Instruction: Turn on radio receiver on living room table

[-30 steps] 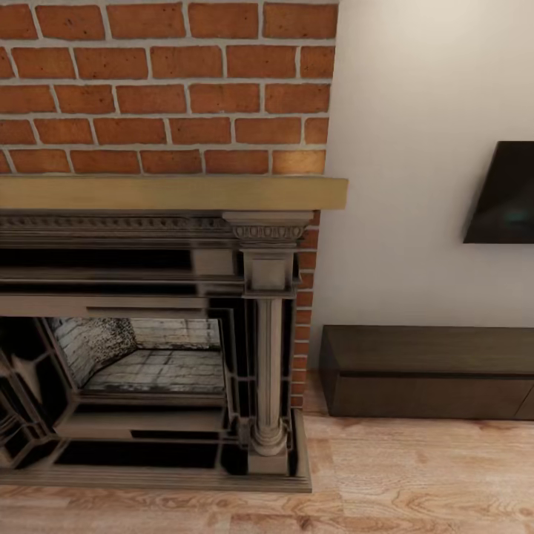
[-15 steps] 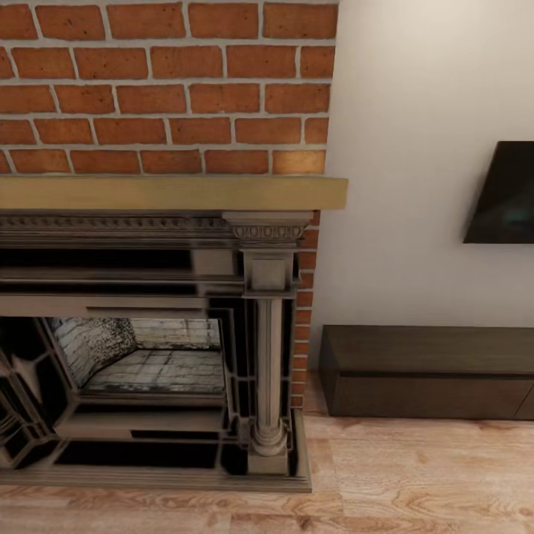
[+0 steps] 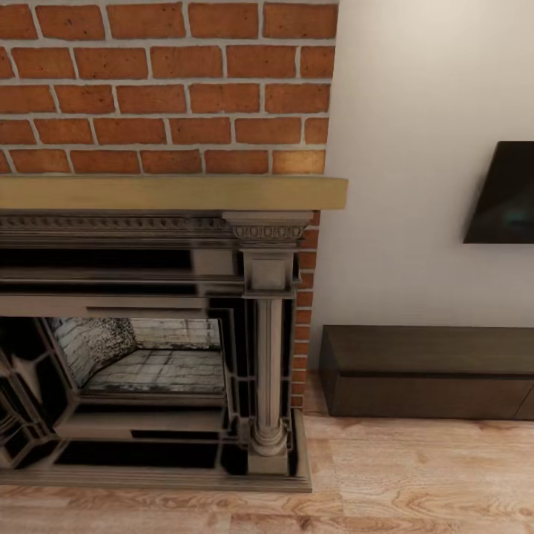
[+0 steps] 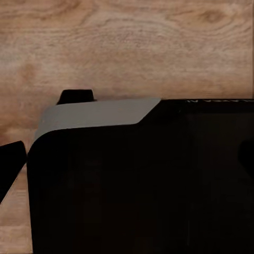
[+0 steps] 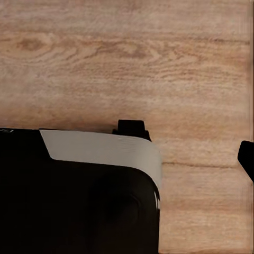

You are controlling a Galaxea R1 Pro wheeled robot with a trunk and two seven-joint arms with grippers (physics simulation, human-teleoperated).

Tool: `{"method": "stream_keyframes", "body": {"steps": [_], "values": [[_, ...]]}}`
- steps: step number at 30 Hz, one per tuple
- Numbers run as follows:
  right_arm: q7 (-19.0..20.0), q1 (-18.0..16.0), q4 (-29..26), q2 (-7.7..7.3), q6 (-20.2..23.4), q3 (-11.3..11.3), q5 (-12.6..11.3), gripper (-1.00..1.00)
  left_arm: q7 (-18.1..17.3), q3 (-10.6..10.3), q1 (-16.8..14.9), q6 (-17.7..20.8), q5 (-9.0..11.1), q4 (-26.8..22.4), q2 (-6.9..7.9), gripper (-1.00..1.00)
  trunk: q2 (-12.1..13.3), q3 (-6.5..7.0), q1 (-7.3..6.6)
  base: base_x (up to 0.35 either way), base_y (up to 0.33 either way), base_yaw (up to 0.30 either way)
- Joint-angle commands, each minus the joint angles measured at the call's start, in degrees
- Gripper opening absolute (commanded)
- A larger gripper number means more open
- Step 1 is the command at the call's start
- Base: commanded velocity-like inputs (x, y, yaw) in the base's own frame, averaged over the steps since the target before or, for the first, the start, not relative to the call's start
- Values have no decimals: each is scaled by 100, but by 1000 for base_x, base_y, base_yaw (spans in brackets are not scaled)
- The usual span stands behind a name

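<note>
Brick chimney breast (image 3: pixel 167 85) over one fireplace (image 3: pixel 148 334), one low dark cabinet (image 3: pixel 430 371) beside it, open plank floor (image 3: pixel 423 475) in front, jaw state cannot be told.

The light wood plank floor (image 3: pixel 415 482) carries the fireplace (image 3: pixel 148 356) and a low dark cabinet (image 3: pixel 430 371).

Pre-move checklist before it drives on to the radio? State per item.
1. Radio in sight: not ok; head view faces a brick fireplace.
2. Coffee table in sight: not ok; the nearest furniture is a low dark cabinet under a wall screen.
3. Floor ahead: ok; bare wood floor in front of the hearth.
4. Gripper states: cannot tell; the wrist views show the robot's dark base over the floor.
5. Heading: not ok; the robot faces the wall, so a turn is probably needed.
</note>
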Motion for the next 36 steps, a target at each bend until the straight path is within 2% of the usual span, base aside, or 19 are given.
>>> {"method": "stream_keyframes", "body": {"steps": [1,11,14,17,22,26,36], "values": [[1,-2,-13,-6,0,0,8,100,22,-4,0,71,-9,-76,-25,100,0,0,0,0,0,0],[-35,-3,-29,-60,-26,0,44,100,26,-33,0,135,-36,-675,-77,100,0,0,0,0,0,0],[-45,-5,-27,-64,-48,0,44,100,3,-33,0,3,-30,-704,-76,100,0,0,0,0,0,0],[-49,-5,-26,-70,-59,0,45,100,-5,-14,0,-395,-38,-655,-52,100,0,0,0,0,0,-63],[-50,-3,-26,-82,-68,0,45,100,0,18,0,-673,-37,-606,-13,100,0,0,0,0,0,-230],[-50,-6,-26,-138,-69,0,45,100,7,22,0,-702,-36,-601,-5,100,0,0,0,0,0,-271],[-50,-6,-26,-154,-70,0,45,100,27,29,0,-707,-30,-600,4,100,0,0,0,0,-34,-277]]}}
